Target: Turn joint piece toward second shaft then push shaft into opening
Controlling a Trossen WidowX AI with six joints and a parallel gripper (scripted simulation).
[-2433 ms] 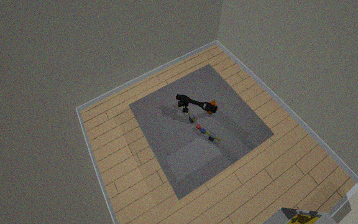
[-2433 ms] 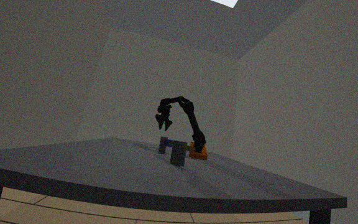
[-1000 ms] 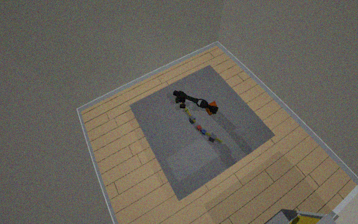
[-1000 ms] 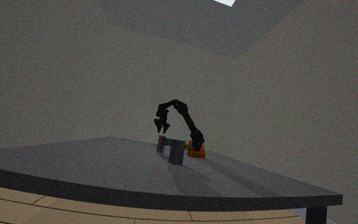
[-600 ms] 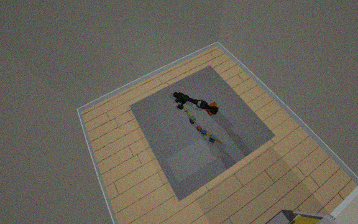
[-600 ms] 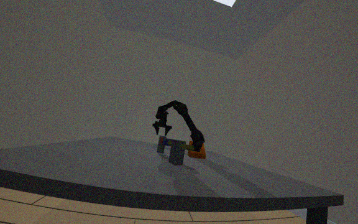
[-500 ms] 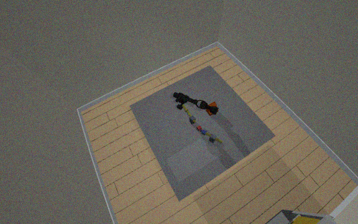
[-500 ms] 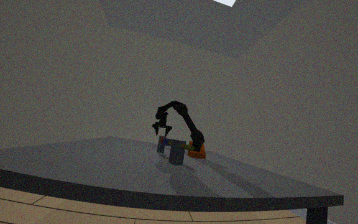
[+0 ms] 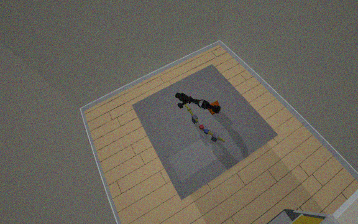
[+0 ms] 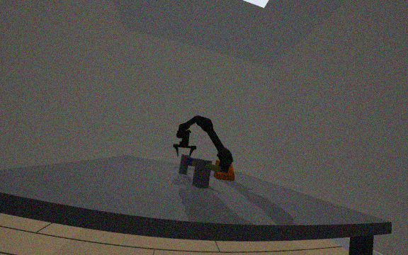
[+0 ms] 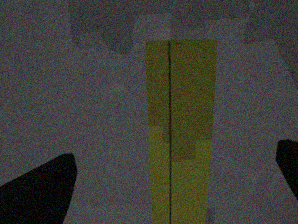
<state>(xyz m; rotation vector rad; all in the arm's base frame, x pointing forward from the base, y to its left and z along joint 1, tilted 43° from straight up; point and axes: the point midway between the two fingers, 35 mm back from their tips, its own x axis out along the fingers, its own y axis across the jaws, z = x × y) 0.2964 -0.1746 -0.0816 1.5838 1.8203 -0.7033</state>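
Note:
The second shaft (image 9: 189, 109) (image 11: 189, 100) is yellow and runs through a grey block (image 9: 194, 119) (image 10: 182, 169). A red piece (image 9: 201, 127) and a blue piece (image 9: 206, 131) of the joint lie between that block and the other grey block (image 9: 214, 139) (image 10: 201, 175), which bears the first yellow shaft (image 9: 221, 140) (image 10: 212, 166). Whether the joint's opening points along the second shaft is too small to tell. My gripper (image 9: 184, 104) (image 10: 184, 155) (image 11: 177, 157) is open and empty. It is over the outer end of the second shaft, one finger out to each side in the wrist view.
The orange arm base (image 9: 215, 103) (image 10: 227, 174) stands beside the shafts on the grey table (image 9: 160, 118) (image 10: 83, 191). The black arm (image 9: 194, 100) (image 10: 214, 136) arches from it to the gripper. Long shadows cross the table.

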